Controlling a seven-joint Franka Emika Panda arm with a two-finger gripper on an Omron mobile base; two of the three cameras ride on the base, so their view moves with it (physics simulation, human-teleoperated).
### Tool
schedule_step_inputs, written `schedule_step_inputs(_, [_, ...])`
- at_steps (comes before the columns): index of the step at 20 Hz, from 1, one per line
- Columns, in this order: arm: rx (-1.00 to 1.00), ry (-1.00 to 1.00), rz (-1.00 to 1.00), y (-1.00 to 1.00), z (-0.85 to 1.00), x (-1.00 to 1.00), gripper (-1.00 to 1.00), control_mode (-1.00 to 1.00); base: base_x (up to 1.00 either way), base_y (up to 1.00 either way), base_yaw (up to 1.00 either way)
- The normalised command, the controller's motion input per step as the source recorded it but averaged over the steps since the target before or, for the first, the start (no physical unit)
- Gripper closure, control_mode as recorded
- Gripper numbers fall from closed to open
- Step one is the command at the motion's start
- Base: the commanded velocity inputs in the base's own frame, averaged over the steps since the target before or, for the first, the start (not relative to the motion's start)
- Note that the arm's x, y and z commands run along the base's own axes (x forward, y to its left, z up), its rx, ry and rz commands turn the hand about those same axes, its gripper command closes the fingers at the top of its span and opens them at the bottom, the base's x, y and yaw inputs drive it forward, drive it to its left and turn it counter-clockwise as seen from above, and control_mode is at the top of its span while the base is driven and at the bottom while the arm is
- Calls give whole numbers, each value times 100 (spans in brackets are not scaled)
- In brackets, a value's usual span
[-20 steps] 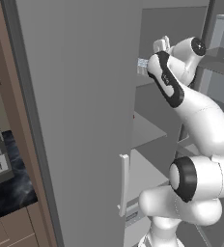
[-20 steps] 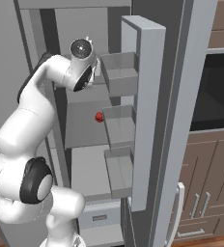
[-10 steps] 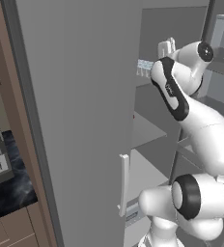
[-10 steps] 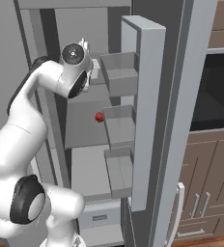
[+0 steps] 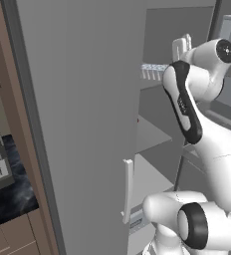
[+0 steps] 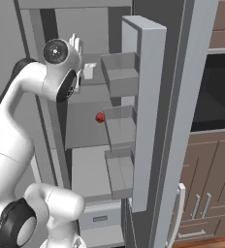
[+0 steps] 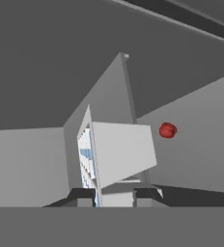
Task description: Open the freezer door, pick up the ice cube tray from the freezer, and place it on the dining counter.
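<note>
The freezer door (image 6: pixel 144 97) stands swung open on the right, with its shelf bins facing the compartment. My arm reaches into the upper freezer. The gripper (image 7: pixel 113 197) is shut on the ice cube tray (image 7: pixel 121 149), which hangs tilted and nearly edge-on between the dark fingertips (image 7: pixel 85 195), its pale blue cells to the left. The same ice cube tray (image 5: pixel 154 71) pokes out beside the forearm and shows as a pale block (image 6: pixel 88 71) near the wrist. The dining counter is out of view.
The plain grey twin door (image 5: pixel 82 124) stays closed on the left, with its pale handle (image 5: pixel 128 189). A small red item (image 6: pixel 100 117) lies on a middle freezer shelf. A black marble worktop (image 5: pixel 10 199) is at far left; a dark oven (image 6: pixel 216 92) and brown cabinets (image 6: pixel 206 193) are at right.
The wrist has drawn back out of the upper freezer shelf toward the base, carrying the tray with it. The jaws have tightened slightly.
</note>
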Motion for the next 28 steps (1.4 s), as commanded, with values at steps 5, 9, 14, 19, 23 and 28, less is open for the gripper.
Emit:
schedule_step_inputs(5, [0,0,-2,0,18,-59,100,-100,0,0,0])
schedule_step_inputs(9, [0,0,0,0,10,-69,100,-100,0,0,0])
schedule_step_inputs(14, [0,0,0,0,10,-84,100,-100,0,0,0])
schedule_step_inputs(19, [0,0,-3,0,4,-95,100,-100,0,0,0])
schedule_step_inputs(23, [0,0,-6,0,4,-90,100,-100,0,0,0])
schedule_step_inputs(28, [0,0,-6,0,11,-85,100,-100,0,0,0])
